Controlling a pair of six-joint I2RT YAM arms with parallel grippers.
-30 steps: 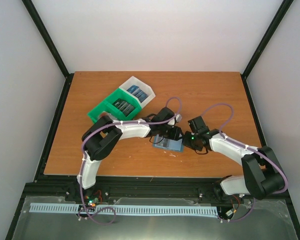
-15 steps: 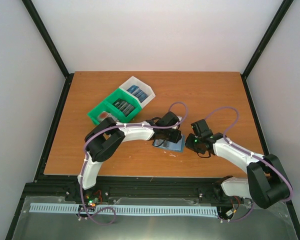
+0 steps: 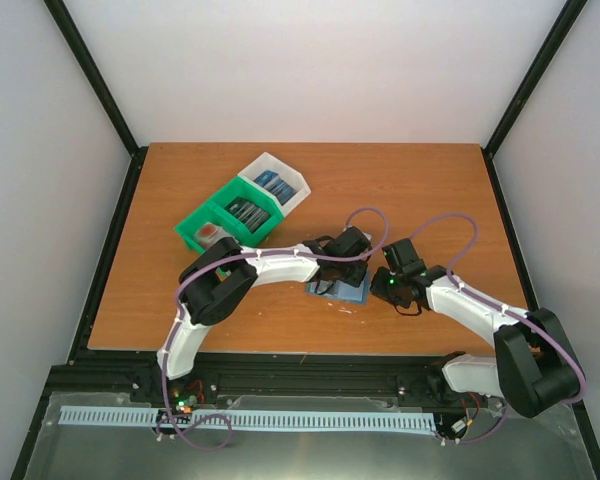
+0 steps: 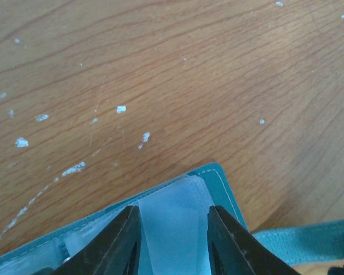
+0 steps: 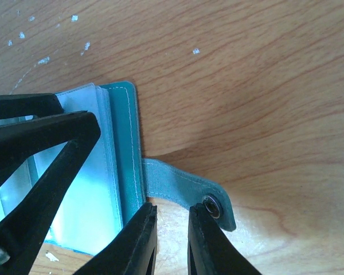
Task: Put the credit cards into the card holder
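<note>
On the card holder [image 5: 129,143] pockets: left gripper [image 4: 173,213], a third apart, likely parting a slot.
At its strap [image 5: 180,190]: right gripper [image 5: 172,209], narrow, likely steadying it.

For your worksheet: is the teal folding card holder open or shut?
Open: teal card holder shows clear sleeves; its snap strap lies unfastened.

Top camera overlooks the whole table [image 3: 430,190] from behind; both close wrist cameras share the card holder [image 4: 175,215] [image 5: 126,143].
</note>
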